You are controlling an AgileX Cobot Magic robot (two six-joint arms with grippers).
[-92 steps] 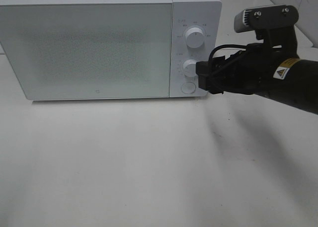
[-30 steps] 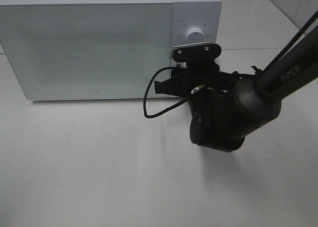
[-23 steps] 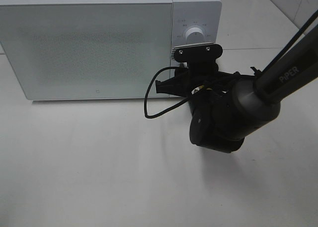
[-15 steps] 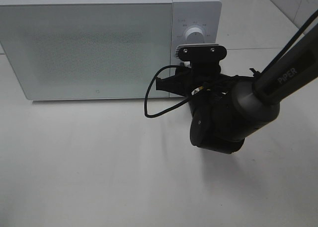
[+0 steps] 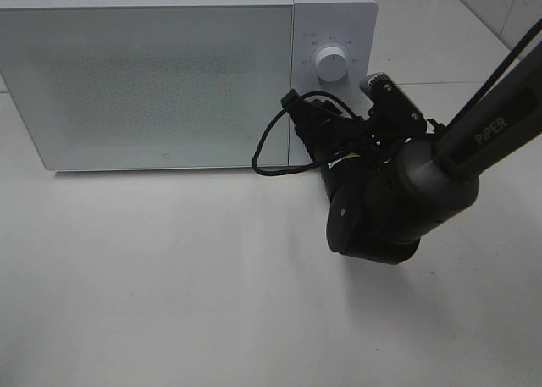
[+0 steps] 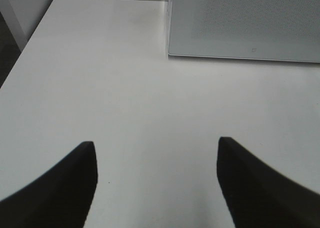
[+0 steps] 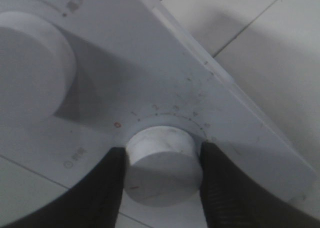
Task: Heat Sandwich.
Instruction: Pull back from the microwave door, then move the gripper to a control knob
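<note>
While right claw [image 7: 164, 180] grips one knob [image 7: 162, 158] | second knob [image 7: 30, 76] free; microwave [image 5: 152, 82]: one

In the high view the right arm [image 5: 381, 201] is covering the microwave's [image 5: 161, 82] lower dial [image 7: 165, 165]; print around the upper dial [image 5: 330, 63] is showing too small to read. The frosted door [image 5: 152, 74] is hiding the inside. The fingers [image 6: 60, 188] of the left gripper [image 6: 155, 140] are running off-frame.

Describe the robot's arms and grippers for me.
The right arm is dark grey-black with a bulbous joint, white "PiPER" lettering on its link, and a thin black cable looping loose. The left gripper's fingers and the right gripper's fingers are black and tapered.
</note>
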